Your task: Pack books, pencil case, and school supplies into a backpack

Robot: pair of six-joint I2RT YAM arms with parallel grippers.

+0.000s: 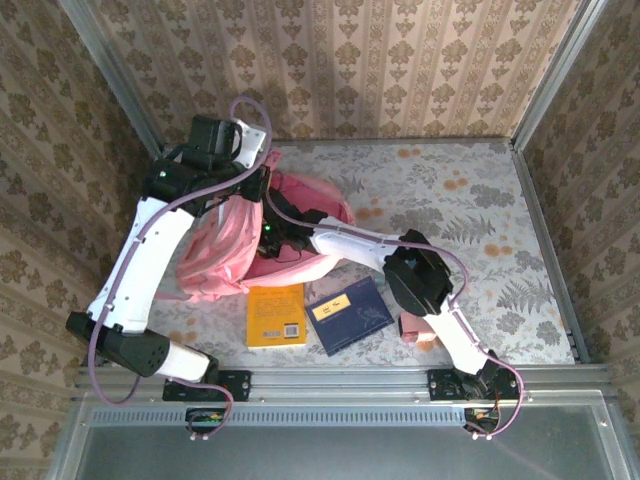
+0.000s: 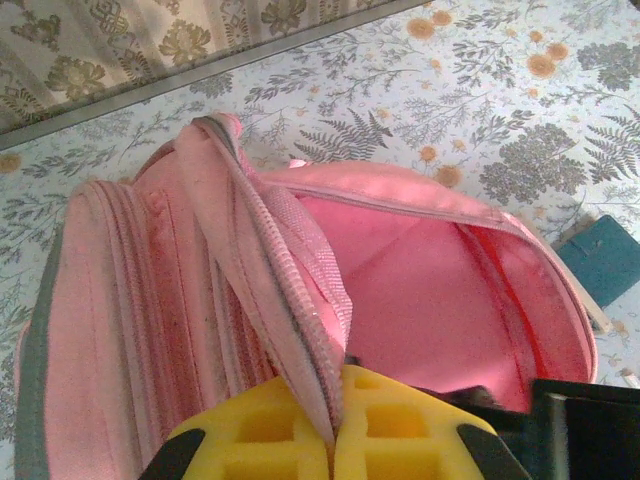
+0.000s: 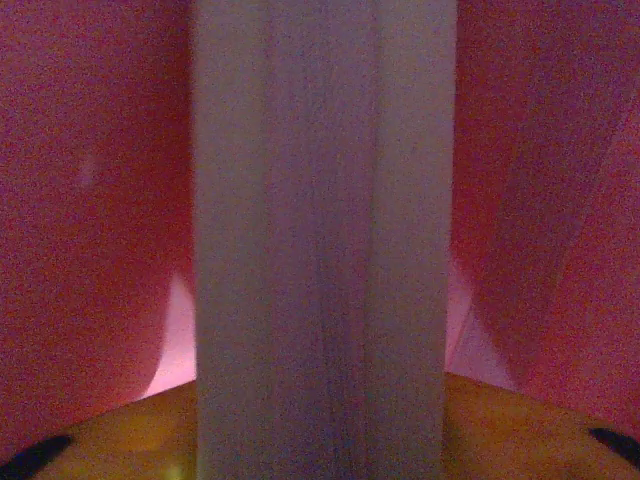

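Note:
The pink backpack [image 1: 215, 255] lies at the left middle of the table, its mouth facing the books. My left gripper [image 2: 340, 430] is shut on the zip edge of its flap [image 2: 270, 250] and holds the pink inside [image 2: 430, 290] open. My right gripper [image 3: 325, 440] reaches inside the backpack, pink fabric all round it. A pale oblong thing [image 3: 325, 240], by its look a book seen edge-on, stands between its yellow fingers [image 3: 520, 430]; whether they still press on it is unclear. The yellow book [image 1: 276, 315] and the navy book [image 1: 348, 313] lie flat by the near edge. A pink blocky piece [image 1: 415, 327] lies beside the right arm.
Metal rails [image 1: 540, 240] and patterned walls enclose the flowered table [image 1: 470, 200]. The right arm's elbow [image 1: 418, 278] hangs over the navy book's right side. A dark blue corner of that book [image 2: 605, 260] lies just outside the backpack's mouth.

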